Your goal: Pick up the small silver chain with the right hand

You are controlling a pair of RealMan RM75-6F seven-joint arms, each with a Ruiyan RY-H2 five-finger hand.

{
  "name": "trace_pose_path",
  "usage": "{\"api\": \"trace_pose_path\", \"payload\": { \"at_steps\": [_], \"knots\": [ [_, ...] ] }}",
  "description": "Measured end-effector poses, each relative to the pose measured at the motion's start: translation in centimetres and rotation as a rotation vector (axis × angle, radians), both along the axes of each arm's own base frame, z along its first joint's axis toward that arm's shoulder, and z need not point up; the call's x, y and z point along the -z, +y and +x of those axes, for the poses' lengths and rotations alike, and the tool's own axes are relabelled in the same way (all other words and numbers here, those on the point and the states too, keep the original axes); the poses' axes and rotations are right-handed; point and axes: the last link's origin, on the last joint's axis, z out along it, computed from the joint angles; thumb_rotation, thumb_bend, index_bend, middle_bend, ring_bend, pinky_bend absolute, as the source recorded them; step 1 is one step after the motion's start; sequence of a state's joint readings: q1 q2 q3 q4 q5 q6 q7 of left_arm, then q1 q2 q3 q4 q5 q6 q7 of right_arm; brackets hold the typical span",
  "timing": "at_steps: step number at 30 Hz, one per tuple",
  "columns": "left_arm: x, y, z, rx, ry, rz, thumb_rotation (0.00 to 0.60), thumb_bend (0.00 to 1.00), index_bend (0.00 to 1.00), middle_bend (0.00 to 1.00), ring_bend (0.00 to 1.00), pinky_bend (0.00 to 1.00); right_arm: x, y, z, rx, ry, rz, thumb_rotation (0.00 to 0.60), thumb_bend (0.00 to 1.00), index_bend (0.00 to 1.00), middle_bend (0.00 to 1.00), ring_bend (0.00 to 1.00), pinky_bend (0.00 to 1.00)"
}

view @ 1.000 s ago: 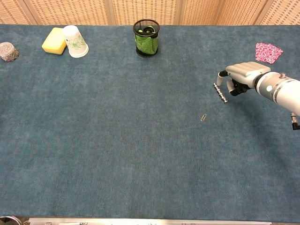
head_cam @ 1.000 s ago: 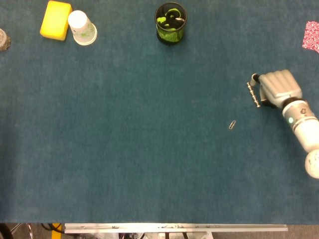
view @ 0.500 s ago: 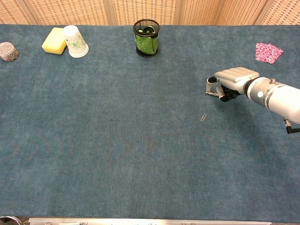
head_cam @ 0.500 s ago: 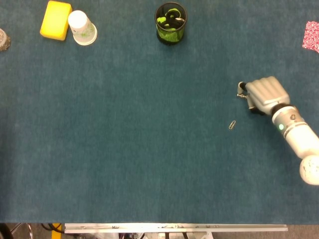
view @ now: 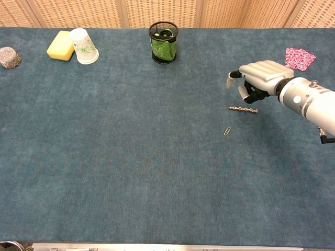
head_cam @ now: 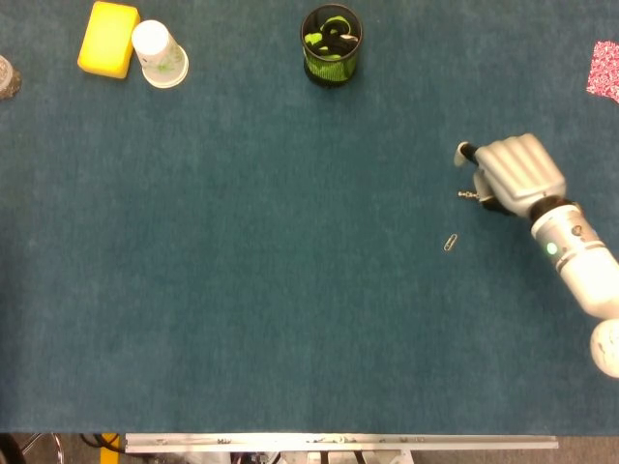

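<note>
The small silver chain (view: 243, 109) lies stretched out flat on the blue table, free of any grip. In the head view only its left end (head_cam: 468, 195) shows past the hand. My right hand (view: 259, 76) hovers just above and behind it, thumb apart from the curled fingers, holding nothing. In the head view the right hand (head_cam: 513, 172) covers most of the chain. My left hand is out of both views.
A paperclip (view: 227, 130) lies just in front of the chain. A black mesh cup (view: 163, 42) stands at the back centre. At the back left are a yellow sponge (view: 60, 45), an upside-down paper cup (view: 85, 46) and a small silver tin (view: 9, 57). A pink cloth (view: 299, 58) lies back right.
The right hand carried the chain leftward, then let it go. The chain now lies on the table and the hand has lifted slightly off it.
</note>
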State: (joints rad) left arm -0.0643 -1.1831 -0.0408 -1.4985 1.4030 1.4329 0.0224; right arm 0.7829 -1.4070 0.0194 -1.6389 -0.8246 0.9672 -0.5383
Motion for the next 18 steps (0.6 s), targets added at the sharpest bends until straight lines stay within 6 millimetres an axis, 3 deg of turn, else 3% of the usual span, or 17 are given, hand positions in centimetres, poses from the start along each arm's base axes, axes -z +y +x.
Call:
{"api": "trace_pose_path", "payload": {
  "at_steps": [7, 12, 18],
  "knots": [
    [0.0, -0.1, 0.1, 0.010, -0.005, -0.003, 0.600, 0.35, 0.08, 0.09, 0.11, 0.10, -0.9, 0.4, -0.1, -0.036, 0.008, -0.061, 0.600, 0.44, 0.47, 0.90, 0.98, 1.00],
    [-0.2, -0.4, 0.0, 0.013, -0.008, 0.002, 0.600, 0.35, 0.08, 0.09, 0.11, 0.10, -1.2, 0.1, -0.2, -0.032, 0.004, -0.100, 0.600, 0.20, 0.48, 0.95, 1.00, 1.00],
    [-0.3, -0.5, 0.2, 0.022, -0.009, -0.002, 0.600, 0.35, 0.08, 0.09, 0.11, 0.10, -1.4, 0.1, -0.3, -0.023, 0.003, -0.097, 0.600, 0.11, 0.48, 0.96, 1.00, 1.00]
  ]
}}
